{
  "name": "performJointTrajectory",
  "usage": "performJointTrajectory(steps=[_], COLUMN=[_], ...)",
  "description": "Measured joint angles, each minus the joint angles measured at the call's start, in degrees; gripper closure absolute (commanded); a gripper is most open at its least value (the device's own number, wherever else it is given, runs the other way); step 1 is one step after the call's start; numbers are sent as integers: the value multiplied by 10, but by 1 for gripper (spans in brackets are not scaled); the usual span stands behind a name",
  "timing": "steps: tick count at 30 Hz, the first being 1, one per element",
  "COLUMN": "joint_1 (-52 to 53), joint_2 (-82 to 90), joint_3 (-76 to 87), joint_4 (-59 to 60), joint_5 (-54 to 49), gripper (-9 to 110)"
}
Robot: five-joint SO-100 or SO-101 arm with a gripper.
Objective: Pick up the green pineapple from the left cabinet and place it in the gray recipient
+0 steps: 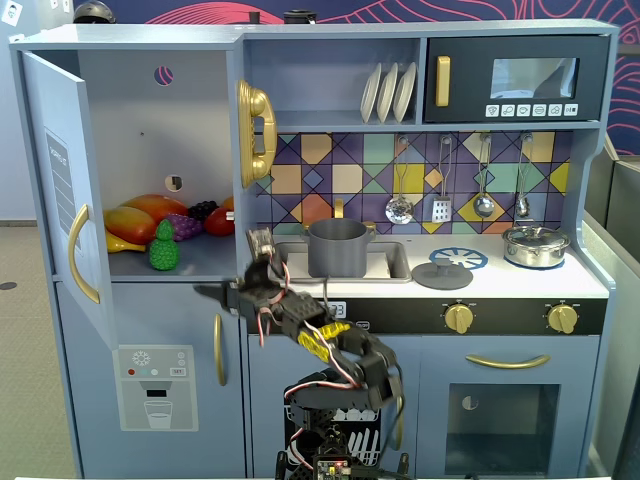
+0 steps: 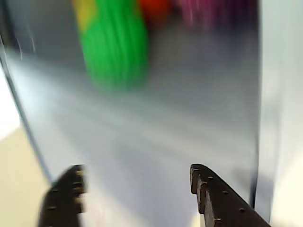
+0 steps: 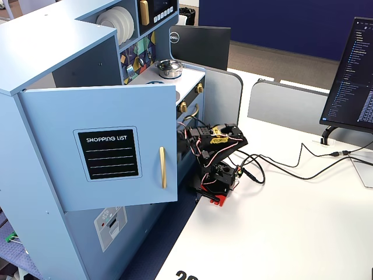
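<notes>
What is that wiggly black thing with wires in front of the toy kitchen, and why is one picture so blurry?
That is a small robot arm. Its two-finger claw, the gripper, is open and holds nothing. One picture looks at the toy kitchen from the front, another from the side, where the open cabinet door hides the shelf. The blurry picture comes from a camera riding on the arm; the two dark shapes at the bottom are its fingers. On the shelf of the left cabinet lie toy fruits, with the green pineapple in front. The gray pot sits in the sink, where the pineapple should go.
</notes>
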Motion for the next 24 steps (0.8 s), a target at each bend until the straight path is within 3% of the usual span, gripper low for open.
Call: performJointTrajectory(steps=[7, 24], joint_1=[-23, -26], joint_2=[-100, -328], joint_3=[-72, -207], joint_4=[-51, -154], joint_5=[-18, -40], gripper=[63, 61])
